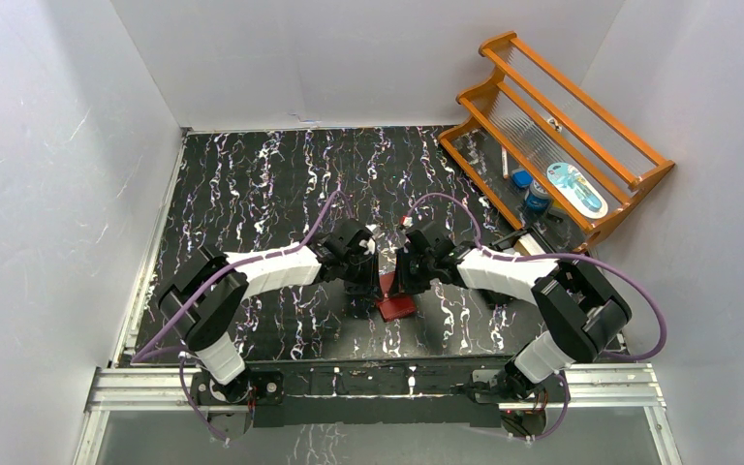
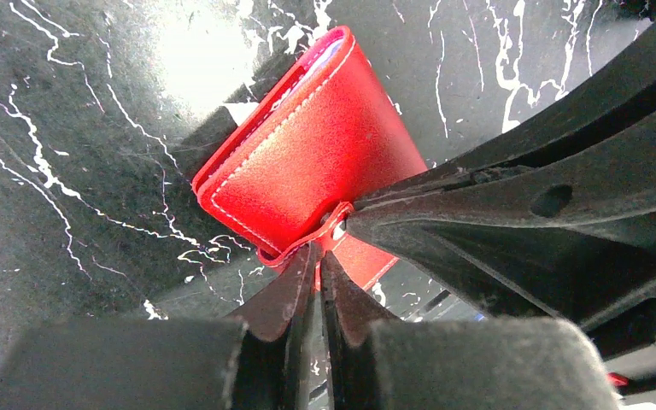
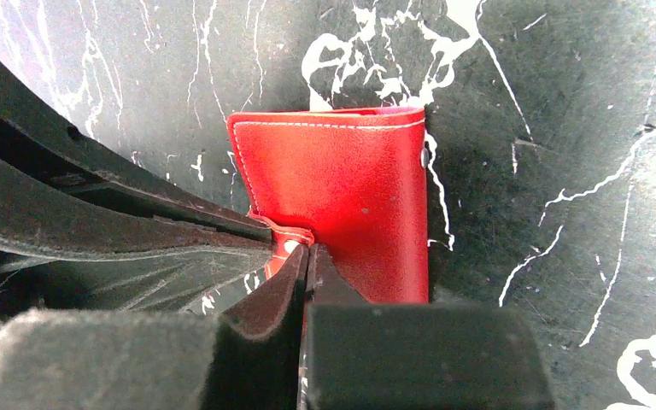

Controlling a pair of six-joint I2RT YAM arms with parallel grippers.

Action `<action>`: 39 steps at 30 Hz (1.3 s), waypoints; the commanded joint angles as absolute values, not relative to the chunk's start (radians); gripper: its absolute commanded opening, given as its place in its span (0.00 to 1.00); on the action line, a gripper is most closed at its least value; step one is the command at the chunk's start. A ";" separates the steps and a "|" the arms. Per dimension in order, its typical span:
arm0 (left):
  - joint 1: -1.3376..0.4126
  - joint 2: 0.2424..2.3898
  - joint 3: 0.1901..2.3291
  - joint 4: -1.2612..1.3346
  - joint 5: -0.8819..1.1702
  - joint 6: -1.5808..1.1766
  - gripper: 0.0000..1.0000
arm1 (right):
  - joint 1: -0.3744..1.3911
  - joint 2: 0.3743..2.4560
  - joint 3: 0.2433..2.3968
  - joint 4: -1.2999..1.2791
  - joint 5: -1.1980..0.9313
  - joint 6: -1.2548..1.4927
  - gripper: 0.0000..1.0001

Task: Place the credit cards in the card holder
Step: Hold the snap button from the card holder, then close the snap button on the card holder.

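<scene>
Both the left gripper (image 2: 318, 252) and right gripper (image 3: 307, 249) pinch narrowly on the clasp tab (image 3: 284, 242) of the card holder (image 1: 396, 307), folded on the desk (image 1: 252, 174); light, pliant, slick, its stitched edge looks the surer hold.

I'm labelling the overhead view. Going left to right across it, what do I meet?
Left arm → left fingers → red card holder → right fingers → wooden rack. The right arm overlaps the rack, so it is left out.
</scene>
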State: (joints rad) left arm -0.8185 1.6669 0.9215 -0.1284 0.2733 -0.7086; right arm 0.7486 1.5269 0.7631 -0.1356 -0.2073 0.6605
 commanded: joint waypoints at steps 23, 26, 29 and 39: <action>-0.822 1.695 0.966 -0.208 0.206 -0.673 0.06 | 0.789 1.498 0.879 -0.196 -0.179 0.659 0.09; -0.821 1.694 0.972 -0.218 0.206 -0.671 0.06 | 0.797 1.516 0.884 -0.205 -0.163 0.655 0.09; -0.822 1.692 0.970 -0.216 0.206 -0.675 0.07 | 0.800 1.533 0.886 -0.215 -0.149 0.649 0.10; -0.822 1.685 0.963 -0.192 0.220 -0.682 0.09 | 0.816 1.558 0.891 -0.252 -0.079 0.632 0.11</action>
